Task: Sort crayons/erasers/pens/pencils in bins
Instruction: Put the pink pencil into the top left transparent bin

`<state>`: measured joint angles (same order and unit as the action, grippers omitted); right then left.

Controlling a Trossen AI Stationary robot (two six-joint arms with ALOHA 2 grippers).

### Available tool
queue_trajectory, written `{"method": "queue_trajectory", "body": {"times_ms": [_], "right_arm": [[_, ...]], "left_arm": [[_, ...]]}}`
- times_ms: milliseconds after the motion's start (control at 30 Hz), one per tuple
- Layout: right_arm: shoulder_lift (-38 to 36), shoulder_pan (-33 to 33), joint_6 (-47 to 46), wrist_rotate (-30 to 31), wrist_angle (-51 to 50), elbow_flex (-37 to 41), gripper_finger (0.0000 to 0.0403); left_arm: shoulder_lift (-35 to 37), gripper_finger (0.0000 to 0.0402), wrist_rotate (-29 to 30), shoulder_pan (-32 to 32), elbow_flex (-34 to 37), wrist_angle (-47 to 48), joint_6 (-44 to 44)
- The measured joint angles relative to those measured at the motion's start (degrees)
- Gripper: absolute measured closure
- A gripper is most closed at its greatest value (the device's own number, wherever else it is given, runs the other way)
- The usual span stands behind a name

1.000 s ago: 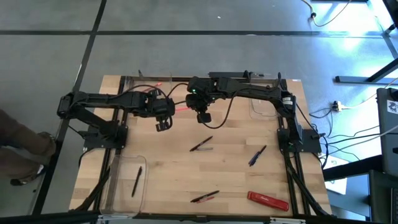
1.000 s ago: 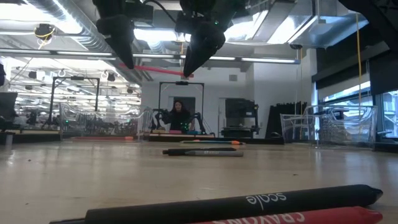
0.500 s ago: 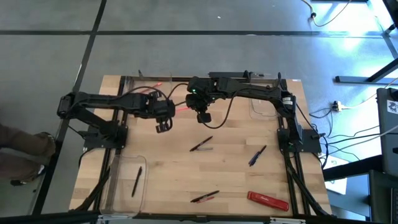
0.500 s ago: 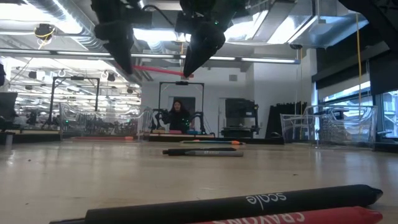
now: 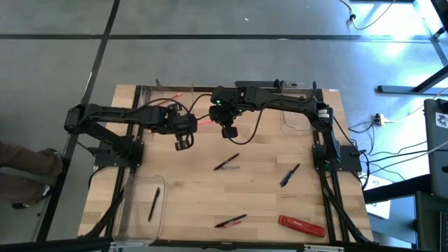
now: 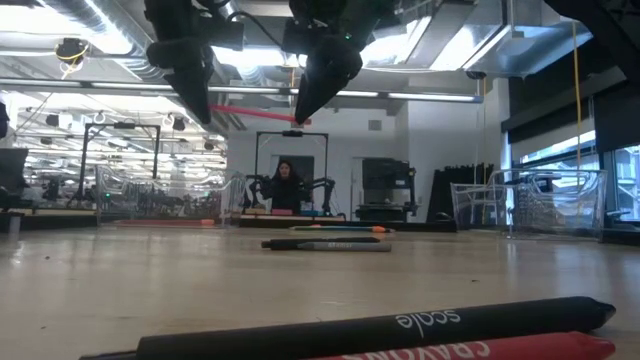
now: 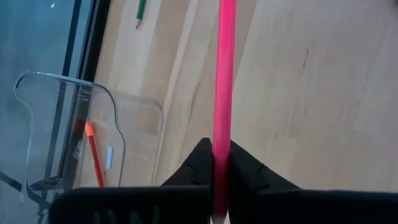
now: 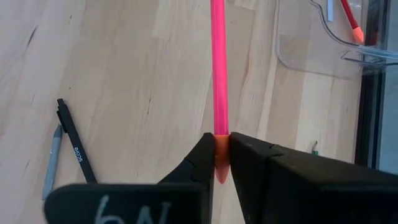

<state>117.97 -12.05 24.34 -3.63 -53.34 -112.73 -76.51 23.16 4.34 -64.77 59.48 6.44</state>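
Mid-handoff: I've got both the left gripper (image 5: 183, 142) and right gripper (image 5: 229, 131) fingers clamped on the pink pencil (image 5: 204, 122), airborne near 12 o'clock over the worktop (image 5: 266, 196); next, left lets go.

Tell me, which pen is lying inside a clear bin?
The black pen in the clear bin at the table's front left. The other pens lie on bare wood: one mid-table, a blue one, another near the front edge.
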Motion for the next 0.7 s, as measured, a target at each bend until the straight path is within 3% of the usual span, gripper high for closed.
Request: {"method": "queue_trajectory", "body": {"times_ms": [300,700], "right_arm": [[0.00,0.00,-0.06,0.13,-0.31,-0.02,0.0345],[-0.99,-0.22,-2.81,4.87,-2.47,0.00,0.0262]], "left_arm": [[0.00,0.0397,-0.31,0.00,0.00,-0.17,0.19],[0.06,0.0399,-0.24,0.89,-0.02,0.23,2.60]]}}
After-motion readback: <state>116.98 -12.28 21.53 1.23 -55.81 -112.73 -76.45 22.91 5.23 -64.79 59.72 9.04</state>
